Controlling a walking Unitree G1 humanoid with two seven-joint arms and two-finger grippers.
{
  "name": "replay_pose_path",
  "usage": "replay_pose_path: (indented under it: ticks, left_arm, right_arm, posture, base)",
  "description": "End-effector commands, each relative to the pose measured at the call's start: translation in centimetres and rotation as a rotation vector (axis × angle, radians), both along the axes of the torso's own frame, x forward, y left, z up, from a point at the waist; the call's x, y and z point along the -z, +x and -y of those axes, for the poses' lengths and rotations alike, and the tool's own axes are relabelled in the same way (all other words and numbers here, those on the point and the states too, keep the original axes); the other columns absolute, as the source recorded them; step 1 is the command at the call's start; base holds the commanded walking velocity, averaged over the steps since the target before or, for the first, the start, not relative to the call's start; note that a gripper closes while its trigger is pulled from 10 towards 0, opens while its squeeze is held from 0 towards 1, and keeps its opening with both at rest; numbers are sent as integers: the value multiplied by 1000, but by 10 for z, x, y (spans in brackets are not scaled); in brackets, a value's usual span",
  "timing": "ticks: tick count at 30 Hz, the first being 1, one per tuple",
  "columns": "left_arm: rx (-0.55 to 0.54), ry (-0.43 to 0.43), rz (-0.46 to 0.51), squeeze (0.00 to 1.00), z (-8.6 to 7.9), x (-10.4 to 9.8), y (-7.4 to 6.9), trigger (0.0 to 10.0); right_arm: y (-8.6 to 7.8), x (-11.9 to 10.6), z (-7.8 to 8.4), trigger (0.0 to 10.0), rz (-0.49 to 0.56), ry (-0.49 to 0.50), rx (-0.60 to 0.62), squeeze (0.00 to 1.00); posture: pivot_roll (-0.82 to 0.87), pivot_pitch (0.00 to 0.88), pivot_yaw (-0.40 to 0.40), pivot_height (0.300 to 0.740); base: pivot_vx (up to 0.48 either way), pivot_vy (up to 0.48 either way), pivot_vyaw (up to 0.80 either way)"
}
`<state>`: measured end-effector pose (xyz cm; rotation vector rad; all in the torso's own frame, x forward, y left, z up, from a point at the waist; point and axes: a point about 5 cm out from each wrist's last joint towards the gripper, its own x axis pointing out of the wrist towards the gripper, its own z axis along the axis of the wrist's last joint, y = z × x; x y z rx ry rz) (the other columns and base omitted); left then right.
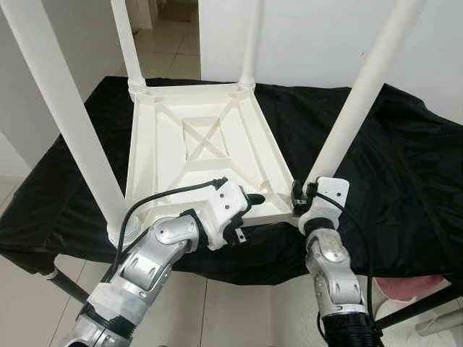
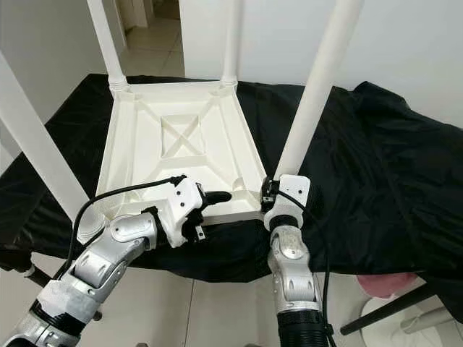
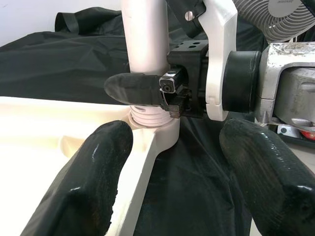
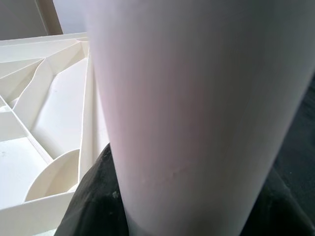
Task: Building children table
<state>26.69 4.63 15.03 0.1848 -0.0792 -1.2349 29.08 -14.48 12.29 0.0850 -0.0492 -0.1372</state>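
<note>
Black cloth (image 1: 405,152) under tabletop (image 1: 210,137) — fan (image 3: 275,17) off to the right.

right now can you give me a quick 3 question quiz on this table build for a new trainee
1. True or false: the white tabletop lies upside down on the black cloth, legs pointing up.
2. Multiple choice: the right gripper is at
A. the far left leg
B. the base of the near right leg
C. the cloth edge
3. Fill in: the left gripper has its fingers ____ and sits by the tabletop's near edge.

Key
1. True. Four legs stand up from the ribbed underside.
2. B. In the left wrist view one black finger presses against that leg just above its socket.
3. Open.
</note>
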Motion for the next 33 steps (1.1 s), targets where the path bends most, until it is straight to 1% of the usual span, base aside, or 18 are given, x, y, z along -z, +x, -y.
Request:
replay_pose_path:
  ticks: [1,6,7,9,13,15,16,18,19,20,21,22,24,27,30,31,32,33]
  left_arm:
    - [60,14,-6,0,1,2,-2,10000]
    - [50,11,4,0,1,0,2,10000]
    - [46,8,7,0,2,-2,3,10000]
    - [40,8,14,0,1,-3,6,10000]
    - [40,9,17,0,0,-3,5,10000]
    - [60,1,0,0,0,-4,2,10000]
    - [60,1,0,0,0,-4,2,10000]
    - [70,-1,-9,0,0,-3,1,10000]
    - [89,2,-19,0,1,-2,-2,10000]
    - [117,6,-30,0,3,-1,-6,10000]
    - [117,6,-30,0,3,-1,-6,10000]
    - [142,12,-42,0,3,-1,-8,10000]
    - [173,26,-52,0,3,-1,-11,10000]
    - [193,39,-49,0,1,-3,-12,10000]
    - [187,49,-42,0,-1,-3,-10,10000]
    - [180,52,-40,0,-2,-2,-8,10000]
    - [175,52,-40,0,-1,-2,-8,10000]
    - [172,50,-40,0,-1,-2,-7,10000]
  right_arm:
    - [-1,8,5,10000,-40,61,23,0]
    - [-2,2,10,10000,-13,55,-1,0]
    - [-3,0,11,10000,-1,55,-14,1000]
    - [-5,-4,17,10000,35,31,-45,1000]
    - [-5,-7,23,10000,51,22,-89,1000]
    - [-4,-12,27,10000,65,14,-219,996]
    - [-4,-12,27,10000,65,14,-219,996]
    - [-4,-13,28,10000,71,10,-269,996]
    - [-4,-14,30,10000,73,-13,-342,0]
    - [-4,-15,30,10000,75,-45,-440,0]
    - [-4,-15,30,10000,75,-45,-440,0]
    - [-3,-15,31,10000,71,-64,-527,0]
    - [-1,-15,33,10000,59,-91,-638,0]
    - [4,-18,35,10000,45,-103,-723,0]
    - [10,-18,37,10000,28,-132,-740,0]
    - [13,-15,39,9176,14,-141,-748,0]
    - [14,-14,41,3333,3,-146,-762,0]
    - [15,-13,42,706,-1,-145,-771,0]
  posture:
    - [-97,0,-19,740]
    - [-100,0,-21,740]
    - [-98,0,-21,740]
    - [-95,0,-27,740]
    - [-95,0,-27,740]
    - [-95,0,-22,740]
    - [-95,0,-22,740]
    - [-95,0,-22,740]
    - [-93,0,-14,740]
    - [-90,0,-8,740]
    - [-90,0,-8,740]
    - [-84,0,2,740]
    - [-77,0,4,740]
    - [-69,0,5,740]
    - [-65,0,7,740]
    - [-63,0,8,740]
    - [-59,0,8,740]
    - [-60,0,7,740]
  base:
    - [0,0,0]
    - [0,0,0]
    - [0,0,0]
    - [0,0,0]
    - [0,0,0]
    - [0,0,0]
    - [0,0,0]
    - [0,0,0]
    - [0,0,0]
    - [0,0,0]
    - [0,0,0]
    - [0,0,0]
    - [0,0,0]
    - [0,0,0]
    - [0,0,0]
    - [0,0,0]
    - [0,0,0]
    - [0,0,0]
